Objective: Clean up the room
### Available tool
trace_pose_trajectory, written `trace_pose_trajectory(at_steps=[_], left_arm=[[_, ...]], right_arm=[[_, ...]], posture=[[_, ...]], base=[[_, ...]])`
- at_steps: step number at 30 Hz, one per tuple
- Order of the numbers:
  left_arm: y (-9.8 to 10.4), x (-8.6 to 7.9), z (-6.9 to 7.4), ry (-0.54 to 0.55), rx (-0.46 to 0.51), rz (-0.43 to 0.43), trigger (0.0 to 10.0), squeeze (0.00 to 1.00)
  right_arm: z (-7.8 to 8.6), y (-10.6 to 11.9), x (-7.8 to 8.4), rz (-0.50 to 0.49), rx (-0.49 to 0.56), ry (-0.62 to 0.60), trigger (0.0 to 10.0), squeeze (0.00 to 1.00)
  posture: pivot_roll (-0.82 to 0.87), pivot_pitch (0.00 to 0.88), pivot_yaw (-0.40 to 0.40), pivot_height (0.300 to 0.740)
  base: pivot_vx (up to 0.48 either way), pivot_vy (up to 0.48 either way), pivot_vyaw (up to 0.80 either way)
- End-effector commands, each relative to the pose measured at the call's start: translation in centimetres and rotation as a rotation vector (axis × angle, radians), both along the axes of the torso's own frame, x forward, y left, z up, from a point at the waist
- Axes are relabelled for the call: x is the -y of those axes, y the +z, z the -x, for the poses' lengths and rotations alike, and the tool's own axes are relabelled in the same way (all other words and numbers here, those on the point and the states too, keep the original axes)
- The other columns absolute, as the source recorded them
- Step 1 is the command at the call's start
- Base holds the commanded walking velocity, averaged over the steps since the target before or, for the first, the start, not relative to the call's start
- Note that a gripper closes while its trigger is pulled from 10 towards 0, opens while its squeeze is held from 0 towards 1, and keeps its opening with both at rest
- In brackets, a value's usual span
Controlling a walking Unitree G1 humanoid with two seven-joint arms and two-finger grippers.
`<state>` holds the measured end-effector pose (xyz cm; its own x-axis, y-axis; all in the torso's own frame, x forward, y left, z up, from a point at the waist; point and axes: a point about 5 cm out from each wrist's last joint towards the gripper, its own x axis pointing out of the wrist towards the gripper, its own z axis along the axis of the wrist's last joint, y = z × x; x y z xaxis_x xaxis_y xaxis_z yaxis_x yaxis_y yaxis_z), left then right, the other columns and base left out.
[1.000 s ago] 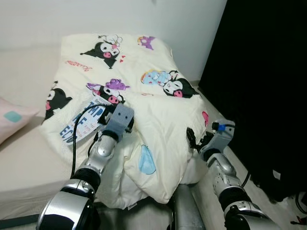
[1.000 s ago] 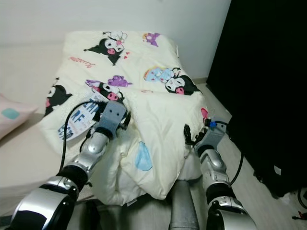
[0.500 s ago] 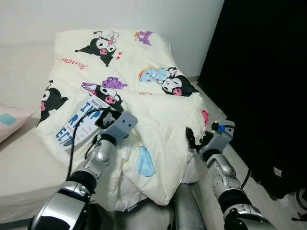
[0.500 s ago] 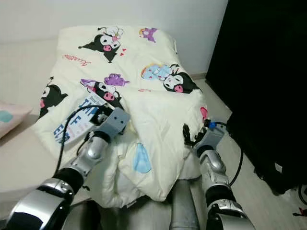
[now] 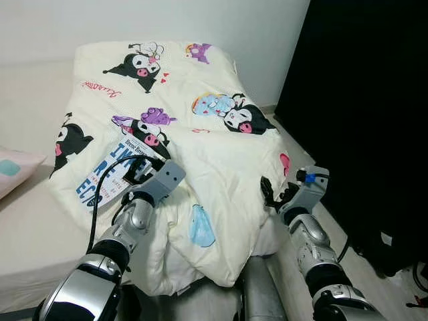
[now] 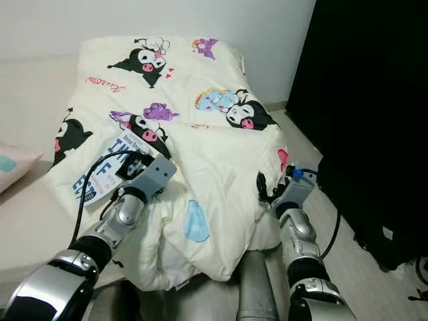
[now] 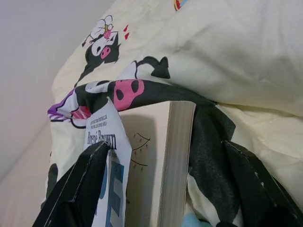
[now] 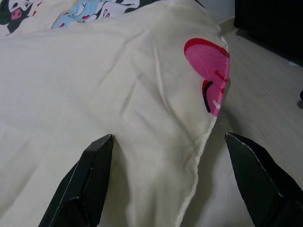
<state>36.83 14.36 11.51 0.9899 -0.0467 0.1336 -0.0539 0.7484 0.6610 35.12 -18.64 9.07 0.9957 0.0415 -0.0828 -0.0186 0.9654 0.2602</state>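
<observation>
Book: paperback (image 5: 110, 172) lying on the cartoon-print comforter (image 5: 221, 154), toward the bed's (image 5: 33, 231) left side.
Left gripper (image 5: 138, 175): fingers open astride the book's edge.
Right gripper (image 5: 273, 196): fingers spread at the comforter's right edge.

A cream cartoon-print comforter (image 6: 200, 134) covers the bed (image 6: 27, 221), bunched up at the near edge. The left gripper (image 6: 134, 162) sits at a white book with blue lettering (image 6: 103, 167) lying on it. The right gripper (image 6: 266, 189) is at the comforter's right edge, by a black cabinet (image 6: 374, 120). A pink pillow (image 6: 10, 167) pokes in at left.
</observation>
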Motion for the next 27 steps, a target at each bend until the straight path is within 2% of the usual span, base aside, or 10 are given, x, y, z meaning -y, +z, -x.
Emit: trace_pose_trajectory(at_steps=[1,2,4,6,7,9,10,17,23,27], left_arm=[[-1.0,-0.3,0.4,0.037,-0.042,0.073,10.0,0.00],[-0.8,-0.2,0.3,0.035,-0.047,0.137,10.0,0.00],[-0.6,0.0,0.3,0.025,-0.048,0.193,10.0,0.00],[-0.6,0.0,0.3,0.025,-0.048,0.193,10.0,0.00],[0.0,1.2,0.2,-0.076,-0.050,0.312,10.0,0.00],[0.0,1.2,0.2,-0.076,-0.050,0.312,10.0,0.00],[0.2,1.8,0.2,-0.131,-0.057,0.345,10.0,0.00],[-0.2,1.7,0.4,-0.114,-0.040,0.203,10.0,0.00],[-0.3,1.2,0.5,-0.066,-0.020,0.171,10.0,0.00],[-0.1,0.0,0.3,0.004,0.005,0.111,10.0,0.00]], right_arm=[[0.2,-0.3,-0.1,-0.008,-0.018,-0.001,10.0,0.00],[0.2,-0.3,-0.1,-0.008,-0.018,0.000,10.0,0.00],[0.2,-0.4,-0.1,-0.007,-0.019,0.000,10.0,0.00],[0.2,-0.4,-0.1,-0.007,-0.019,0.000,10.0,0.00],[0.2,-0.4,-0.2,-0.005,-0.025,0.007,10.0,0.00],[0.2,-0.4,-0.2,-0.005,-0.025,0.007,10.0,0.00],[0.2,-0.5,-0.3,-0.003,-0.027,0.010,10.0,0.00],[0.2,-0.3,-0.2,0.000,-0.026,0.011,10.0,0.00],[0.2,-0.3,0.0,0.003,-0.026,0.008,10.0,0.00],[0.2,-0.3,0.0,0.003,-0.026,0.008,10.0,0.00]], posture=[[-0.23,0.185,-0.012,0.521],[-0.23,0.185,-0.012,0.521],[-0.23,0.185,-0.012,0.521],[-0.23,0.185,-0.012,0.521],[-0.23,0.184,-0.016,0.521],[-0.23,0.184,-0.016,0.521],[-0.23,0.184,-0.016,0.521],[-0.24,0.182,-0.016,0.521],[-0.24,0.181,-0.017,0.521],[-0.24,0.182,-0.018,0.521]], base=[[0.000,0.000,0.00],[0.000,0.000,0.00],[0.000,0.000,0.00],[0.000,0.000,0.00],[0.000,0.000,0.00],[0.000,0.000,0.00],[0.000,0.000,0.00],[0.000,0.000,0.00],[0.000,0.000,0.00],[0.000,0.000,0.00]])
